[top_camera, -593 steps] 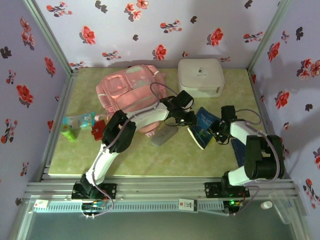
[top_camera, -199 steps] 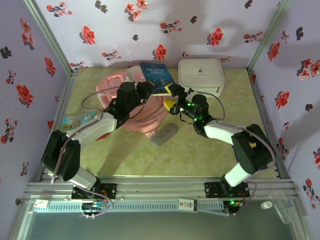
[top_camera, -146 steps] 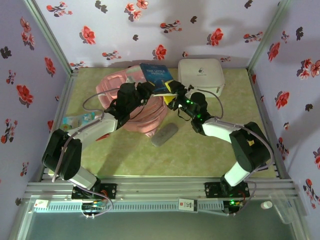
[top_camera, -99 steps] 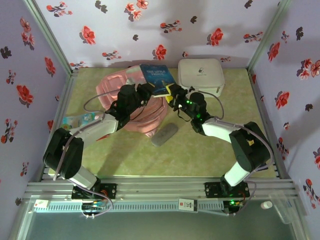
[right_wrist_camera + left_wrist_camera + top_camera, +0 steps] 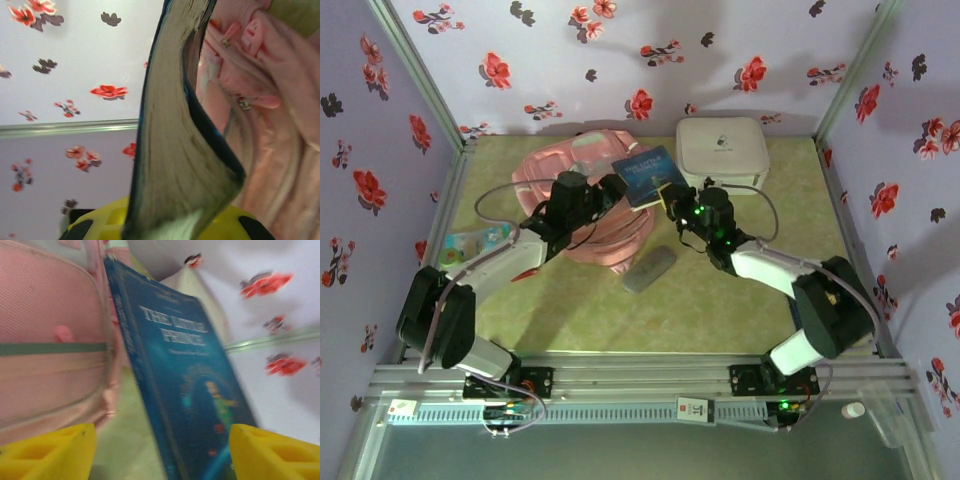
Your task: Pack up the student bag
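- The student bag [image 5: 548,172], a soft pink backpack, lies at the back left of the bench [image 5: 740,300]; a white rounded hard case [image 5: 722,150] sits near its right side, and both arms reach in toward the bag's right edge.
- A blue paperback book [image 5: 650,175] is held off the bench over that edge, between bag and case; its cover faces up and is tilted in the top view (the lettering is blurred in the left wrist view, though "PRINCE" can be made out).
- The right gripper [image 5: 671,197] is closed on the book's near end; in its wrist view the page edge rises from between the yellow fingers [image 5: 110,212], and the bag's pink fabric and zip pulls lie close on the right.
- The left gripper [image 5: 611,188] stands wide open at the book's left side and has hold of nothing; in its wrist view the book stands between the spread fingertips, nearer the right-hand one, with a clear gap to the other.
- A grey pouch [image 5: 648,270] lies on the bench just in front of the bag; a clear pouch with teal print [image 5: 480,240] lies by the left wall, well apart from the book.
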Available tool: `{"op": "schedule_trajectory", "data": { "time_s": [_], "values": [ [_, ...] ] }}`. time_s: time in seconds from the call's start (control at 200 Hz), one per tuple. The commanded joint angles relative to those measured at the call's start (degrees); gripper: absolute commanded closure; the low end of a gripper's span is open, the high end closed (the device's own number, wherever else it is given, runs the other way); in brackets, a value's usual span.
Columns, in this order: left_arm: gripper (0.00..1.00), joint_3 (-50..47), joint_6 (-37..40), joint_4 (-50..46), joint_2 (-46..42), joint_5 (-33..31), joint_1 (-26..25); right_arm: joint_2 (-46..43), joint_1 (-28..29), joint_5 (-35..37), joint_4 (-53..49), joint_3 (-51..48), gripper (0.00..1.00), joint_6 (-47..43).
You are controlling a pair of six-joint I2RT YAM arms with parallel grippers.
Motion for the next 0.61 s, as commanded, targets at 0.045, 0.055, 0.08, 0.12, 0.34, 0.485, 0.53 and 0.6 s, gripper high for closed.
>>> {"op": "schedule_trajectory", "data": {
  "time_s": [0.045,0.055,0.08,0.12,0.34,0.485,0.53,0.6],
  "values": [
    [0.11,5.56,22.59,-20.55,-0.81,-1.74,0.41,-10.32,-0.39,5.77,-10.45,-0.20,0.96,-17.55],
    [0.10,5.84,23.82,-21.34,-0.68,-1.93,0.37,-10.78,-0.41,6.03,-11.12,-0.21,0.96,-18.18],
    [0.09,6.74,26.77,-23.14,-0.20,-2.18,0.41,-11.96,-0.54,6.65,-12.69,-0.49,0.96,-19.64],
    [0.08,8.32,31.61,-26.01,0.68,-2.92,0.35,-13.35,-0.74,7.40,-14.64,-1.03,0.96,-21.64],
    [0.00,14.00,50.58,-33.78,5.86,-8.66,-0.21,-19.66,-2.97,9.41,-20.33,-4.48,0.95,-25.46],
    [0.01,17.85,57.79,-37.73,10.76,-10.46,-0.45,-22.32,-4.77,10.11,-22.20,-6.22,0.95,-25.70],
    [0.02,19.56,60.14,-39.62,12.72,-10.43,-0.80,-22.91,-5.20,10.12,-22.46,-6.57,0.95,-25.88],
    [0.07,21.90,62.14,-41.54,15.66,-10.81,-1.25,-23.37,-5.78,9.99,-22.77,-6.95,0.94,-25.93]
  ]
}}
